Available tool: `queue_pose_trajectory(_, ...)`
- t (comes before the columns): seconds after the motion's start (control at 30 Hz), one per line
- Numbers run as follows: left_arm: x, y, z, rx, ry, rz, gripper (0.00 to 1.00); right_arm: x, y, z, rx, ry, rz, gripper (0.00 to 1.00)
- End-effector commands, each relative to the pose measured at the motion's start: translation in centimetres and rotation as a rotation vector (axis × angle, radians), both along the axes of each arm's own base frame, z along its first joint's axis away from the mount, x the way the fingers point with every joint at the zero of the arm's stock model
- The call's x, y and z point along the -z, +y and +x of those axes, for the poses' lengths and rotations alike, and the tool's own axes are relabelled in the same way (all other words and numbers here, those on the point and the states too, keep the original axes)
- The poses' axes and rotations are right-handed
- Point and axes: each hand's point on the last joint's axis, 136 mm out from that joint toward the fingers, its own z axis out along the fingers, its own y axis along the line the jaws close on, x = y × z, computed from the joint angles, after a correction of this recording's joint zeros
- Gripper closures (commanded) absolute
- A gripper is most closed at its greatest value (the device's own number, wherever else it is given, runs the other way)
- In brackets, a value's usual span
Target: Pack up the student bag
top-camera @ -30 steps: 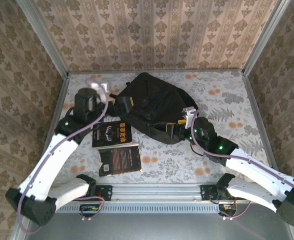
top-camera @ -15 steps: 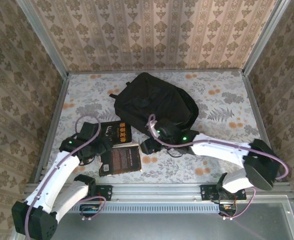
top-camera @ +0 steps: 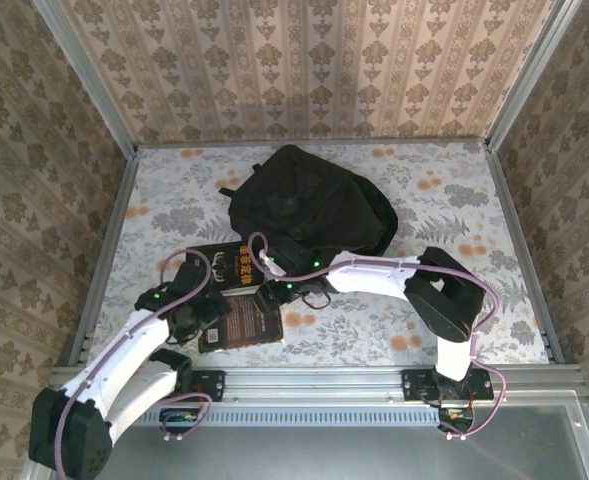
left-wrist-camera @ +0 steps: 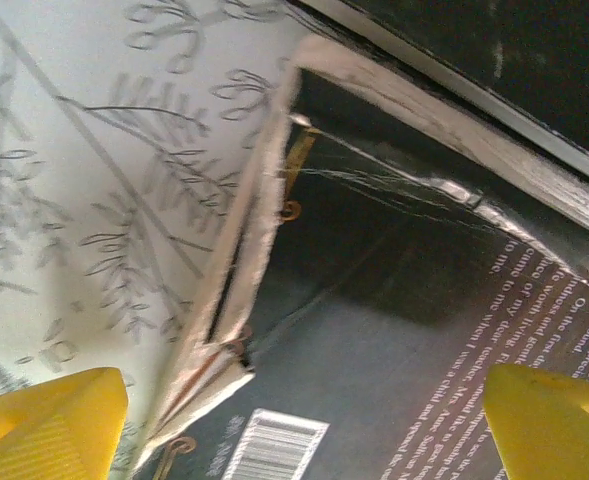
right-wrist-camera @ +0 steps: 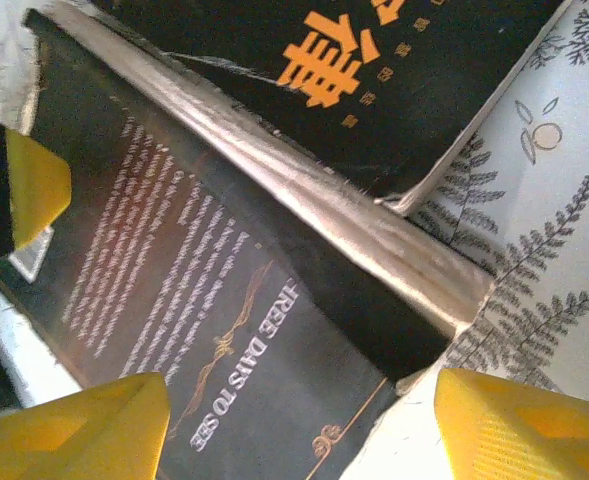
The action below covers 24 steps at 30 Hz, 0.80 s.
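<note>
Student bag (top-camera: 309, 205) has near edge partly hidden behind right arm (top-camera: 374, 271).

Two dark-covered volumes lie edge to edge on a leaf-patterned tablecloth (top-camera: 454, 210) near the table's front. The farther book (top-camera: 236, 268) bears orange lettering, the nearer book (top-camera: 246, 322) white print and a barcode (left-wrist-camera: 274, 445). Ornate wallpaper (top-camera: 304, 60) lines the surrounding walls.

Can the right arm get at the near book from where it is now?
Probably yes. The right gripper hangs open over a corner of the near book, nothing between them. The left gripper is open at the opposite edge; the other book lies along the far side.
</note>
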Motion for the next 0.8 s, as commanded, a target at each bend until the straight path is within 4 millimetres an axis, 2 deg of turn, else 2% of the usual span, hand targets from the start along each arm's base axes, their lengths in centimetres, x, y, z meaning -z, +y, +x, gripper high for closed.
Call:
queue_pose_trajectory(0.0, 0.3, -2.1, 1.6, 0.058, -0.041, -0.058, 0.08, 1.8, -1.1, 0.9, 0.012, -0.014, -0.088, 0.27)
queue_pose_trajectory(0.17, 0.0, -5.4, 3.5, 0.189, -0.076, -0.099, 0.09, 3.1, -2.1, 2.8, 0.043, -0.029, -0.158, 0.27)
queue_pose_trajectory(0.3, -1.1, -7.8, 5.6, 0.284, -0.115, -0.086, 0.09, 3.0, -3.8, 4.0, 0.08, -0.058, -0.188, 0.27)
queue_pose_trajectory(0.53, -1.5, -10.8, 9.5, 0.368, -0.105, -0.041, 0.09, 3.7, -8.5, 4.1, 0.133, -0.098, -0.285, 0.27)
queue_pose_trajectory(0.63, -1.1, -12.2, 10.3, 0.41, -0.09, -0.043, 0.08, 3.5, -11.0, 4.6, 0.215, -0.108, -0.298, 0.27)
queue_pose_trajectory(0.77, -0.4, -13.6, 10.7, 0.437, -0.07, -0.073, 0.07, 3.7, -12.4, 3.7, 0.251, -0.051, -0.261, 0.27)
